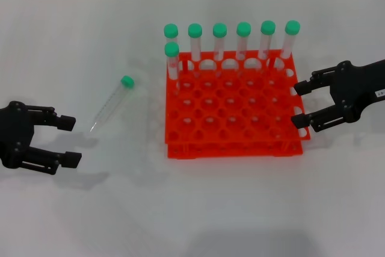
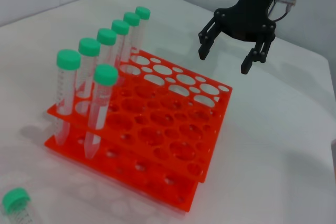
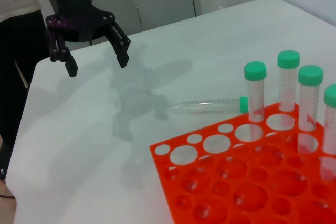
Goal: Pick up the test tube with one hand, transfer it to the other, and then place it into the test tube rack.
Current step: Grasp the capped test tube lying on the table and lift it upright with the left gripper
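While the tube (image 1: 112, 105) lies flat on the white table (image 1: 72, 40), green cap pointing away from the robot and conical tip pointing back toward it, nothing has hold of it yet, and both arms hang in the air. Left gripper (image 1: 67, 141) sits low at the robot's left, jaws spread wide and empty, near the tip end of the tube but apart from it; the right wrist view shows it hovering above the table with clear air beneath. Right gripper (image 1: 301, 104), the one with the small white label, hangs at the right edge of the rack (image 1: 234, 118), jaws also wide open, holding nothing. The rack stands just right of the tube, with seven capped tubes (image 1: 243, 40) upright in it: six along the far row and one in the next row at the left end, plenty of holes free. Now for the handling: I judge that tube light, stiff and smooth-walled, so it may roll or slip under a careless pinch. Best hold looks to be across the barrel just below the cap, leaving the lower barrel free for the other gripper to take at the handover, and the tip free to enter a hole
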Motion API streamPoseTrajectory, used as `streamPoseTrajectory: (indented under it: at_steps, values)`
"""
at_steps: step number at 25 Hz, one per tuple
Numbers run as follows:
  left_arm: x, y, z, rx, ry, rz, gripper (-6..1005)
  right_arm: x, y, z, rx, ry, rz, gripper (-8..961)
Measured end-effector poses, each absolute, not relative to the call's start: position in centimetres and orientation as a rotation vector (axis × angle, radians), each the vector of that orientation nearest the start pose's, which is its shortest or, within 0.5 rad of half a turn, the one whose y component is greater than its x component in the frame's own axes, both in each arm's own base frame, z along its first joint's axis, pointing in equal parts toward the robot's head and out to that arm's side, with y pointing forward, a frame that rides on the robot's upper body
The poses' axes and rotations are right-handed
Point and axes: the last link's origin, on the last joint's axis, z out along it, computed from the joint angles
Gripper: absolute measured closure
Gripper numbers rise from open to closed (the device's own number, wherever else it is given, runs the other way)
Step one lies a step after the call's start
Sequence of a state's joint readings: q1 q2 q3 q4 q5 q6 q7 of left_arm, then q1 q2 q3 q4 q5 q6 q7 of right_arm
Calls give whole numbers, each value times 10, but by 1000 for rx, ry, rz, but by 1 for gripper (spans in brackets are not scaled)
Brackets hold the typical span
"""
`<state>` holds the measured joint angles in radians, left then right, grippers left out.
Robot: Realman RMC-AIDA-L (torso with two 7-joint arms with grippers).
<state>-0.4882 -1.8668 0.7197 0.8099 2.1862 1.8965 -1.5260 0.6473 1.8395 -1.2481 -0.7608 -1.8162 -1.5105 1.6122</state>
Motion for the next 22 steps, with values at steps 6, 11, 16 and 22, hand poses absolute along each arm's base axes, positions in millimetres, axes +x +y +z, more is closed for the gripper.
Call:
streamPoseTrajectory:
  at_steps: [6, 11, 16, 22]
  values:
    - [-296, 300, 92, -2982, -671, -307, 163, 219, 371, 35, -3011, 386, 249, 174]
    - [-297, 299, 91, -2984, -684, -291, 171, 218, 372, 35, -3009, 384, 251, 174]
    - [-297, 299, 90, -2982, -693, -294, 179, 218, 371, 34, -3009, 376, 257, 174]
    - [-290, 314, 108, -2831, -831, -247, 188, 216, 373, 33, -2977, 355, 319, 174]
